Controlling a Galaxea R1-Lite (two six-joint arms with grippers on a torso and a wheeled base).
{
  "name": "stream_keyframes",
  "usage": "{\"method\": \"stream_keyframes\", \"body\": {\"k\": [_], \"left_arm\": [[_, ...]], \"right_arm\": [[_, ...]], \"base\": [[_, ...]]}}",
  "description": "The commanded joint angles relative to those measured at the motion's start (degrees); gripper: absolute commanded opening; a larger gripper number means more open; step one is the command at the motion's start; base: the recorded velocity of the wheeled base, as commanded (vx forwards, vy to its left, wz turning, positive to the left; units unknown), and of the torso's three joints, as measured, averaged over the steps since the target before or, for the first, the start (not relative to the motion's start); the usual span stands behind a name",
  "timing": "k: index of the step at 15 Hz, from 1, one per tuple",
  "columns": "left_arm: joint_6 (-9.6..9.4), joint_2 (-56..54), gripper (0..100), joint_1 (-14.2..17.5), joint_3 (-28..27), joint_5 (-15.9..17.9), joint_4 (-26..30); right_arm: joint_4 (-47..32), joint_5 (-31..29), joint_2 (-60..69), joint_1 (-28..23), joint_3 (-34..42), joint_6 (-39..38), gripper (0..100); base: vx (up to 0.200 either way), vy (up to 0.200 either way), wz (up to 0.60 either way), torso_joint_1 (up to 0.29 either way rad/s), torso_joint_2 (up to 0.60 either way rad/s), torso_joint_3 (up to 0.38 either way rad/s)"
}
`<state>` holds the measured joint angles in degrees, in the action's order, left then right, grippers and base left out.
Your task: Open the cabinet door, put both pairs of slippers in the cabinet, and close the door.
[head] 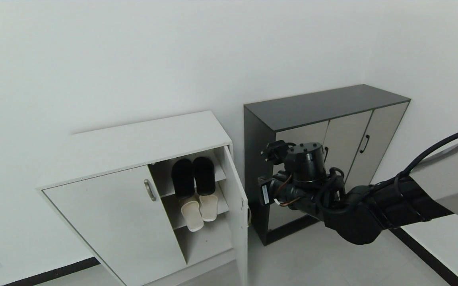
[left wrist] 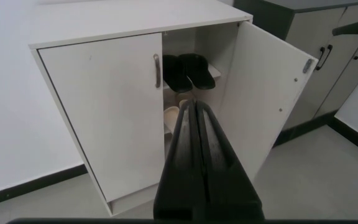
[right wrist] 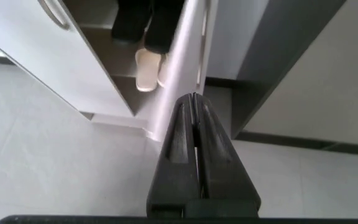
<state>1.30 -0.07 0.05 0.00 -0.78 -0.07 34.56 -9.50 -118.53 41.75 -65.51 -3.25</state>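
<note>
The white cabinet stands against the wall with its right door swung open. A black pair of slippers lies on the upper shelf, a white pair of slippers on the shelf below. My left gripper is shut and empty, in front of the opening, with the black slippers and white slippers beyond it. My right gripper is shut and empty, close to the open door's outer edge. My right arm hangs to the right of that door.
A dark grey cabinet with closed doors stands just right of the white one. The white cabinet's left door is closed, its handle beside the opening. Bare grey floor lies in front.
</note>
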Motion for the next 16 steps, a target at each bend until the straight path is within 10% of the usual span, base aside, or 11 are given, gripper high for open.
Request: {"method": "stream_keyframes", "body": {"k": [1,16], "left_arm": [[0.01,0.07,0,0.04,0.0,-0.01,-0.01],[0.01,0.07,0,0.04,0.0,-0.01,-0.01]], "right_arm": [[0.07,0.09,1.11,0.26,1.09,0.53,0],[2.71,0.0,1.2,0.43,3.55,2.2,0]], "base": [[0.0,0.0,0.0,0.0,0.0,0.0],[0.0,0.0,0.28,0.001,0.0,0.001]]}}
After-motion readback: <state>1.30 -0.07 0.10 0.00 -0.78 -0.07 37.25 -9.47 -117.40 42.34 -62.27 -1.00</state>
